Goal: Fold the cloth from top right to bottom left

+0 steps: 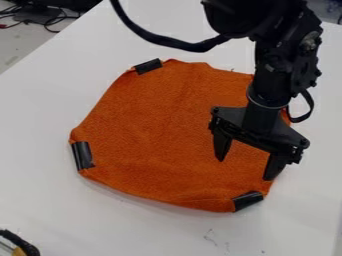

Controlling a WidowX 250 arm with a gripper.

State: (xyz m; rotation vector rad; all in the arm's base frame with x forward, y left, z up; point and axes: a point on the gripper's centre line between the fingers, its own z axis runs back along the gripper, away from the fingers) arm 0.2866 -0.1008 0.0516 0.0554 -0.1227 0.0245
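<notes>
The gripper (245,167), its fingers spread with nothing between them, hangs over the right side of the cloth (153,125). The cloth lies flat mid-frame on the table (47,100), unfolded as far as shows; the whole fold seems left to do.

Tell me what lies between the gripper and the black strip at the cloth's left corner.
Just bare orange cloth between gripper and black strip, as the camera view shows.
</notes>
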